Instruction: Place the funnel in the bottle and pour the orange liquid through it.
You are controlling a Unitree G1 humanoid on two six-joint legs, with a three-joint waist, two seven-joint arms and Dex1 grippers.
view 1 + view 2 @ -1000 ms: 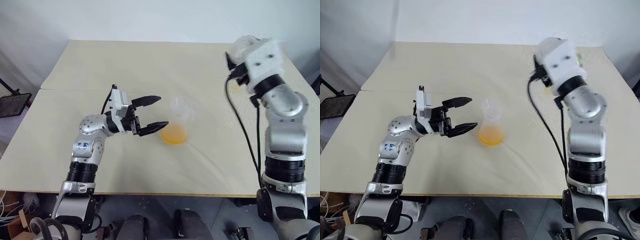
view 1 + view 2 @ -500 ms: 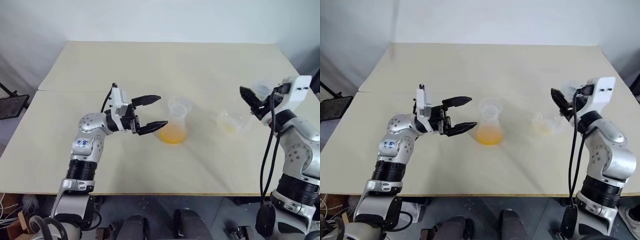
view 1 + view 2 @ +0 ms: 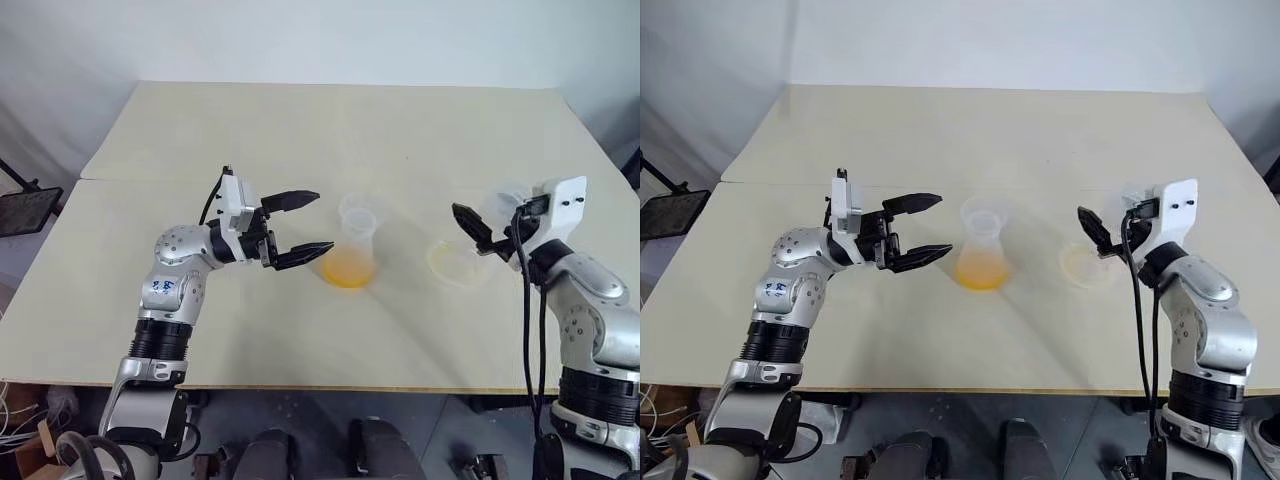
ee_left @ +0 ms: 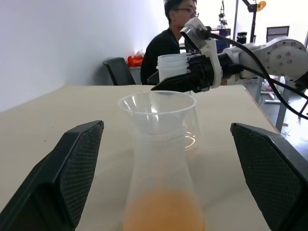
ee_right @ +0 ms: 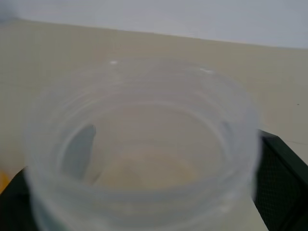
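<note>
The bottle (image 3: pixel 352 262) stands upright mid-table with the funnel (image 3: pixel 359 212) seated in its neck. The orange liquid (image 3: pixel 348 271) pools in the bottle's base. My left gripper (image 3: pixel 307 228) is open just left of the bottle, pointing at it, with nothing between its fingers. To the right, a second clear flask (image 3: pixel 457 262) stands on the table with a faint yellowish film on its bottom. My right gripper (image 3: pixel 478 215) is open, its fingers spread on either side of that flask's neck (image 5: pixel 144 144).
The beige table (image 3: pixel 300 130) has a seam running across its left part and open surface behind and in front of both vessels. A black stand (image 3: pixel 25 205) sits off its left edge. A person in black (image 4: pixel 166 36) sits beyond the table.
My right arm came down from a raised position and the clear flask now stands upright on the table. The right gripper's fingers have opened. The left arm and bottle stayed put.
</note>
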